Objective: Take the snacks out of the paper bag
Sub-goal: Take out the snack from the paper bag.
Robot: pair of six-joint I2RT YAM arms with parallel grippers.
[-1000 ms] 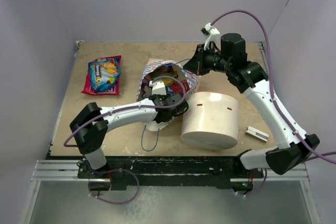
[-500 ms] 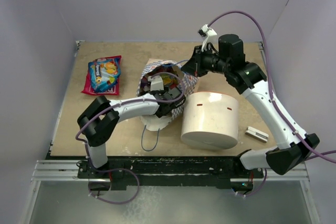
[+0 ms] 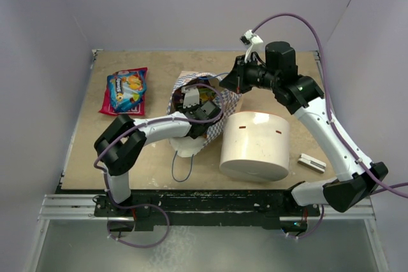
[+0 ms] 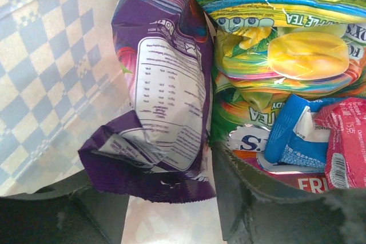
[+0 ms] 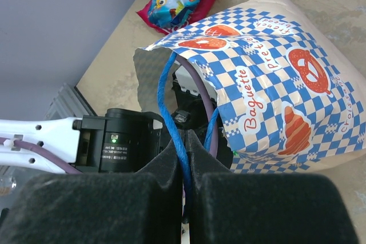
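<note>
The paper bag (image 3: 180,86) sits mid-frame from above, with a blue packet (image 3: 125,91) lying on a red one at upper left. The left wrist view sees inside the bag: a purple packet (image 4: 160,95) lies between the left gripper's (image 4: 171,215) spread fingers. The right gripper (image 5: 184,167) is clenched on the blue handle (image 5: 168,101).

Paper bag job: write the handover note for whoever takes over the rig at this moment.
Left gripper: open, inside the paper bag, fingers either side of the purple packet, not yet closed on it.
Right gripper: shut on the blue cord handle at the bag's mouth.
Done: two snack packets lie out on the table, far left.
Left to do: the purple packet, yellow-green packet, blue packet and red packet are in the bag.
</note>
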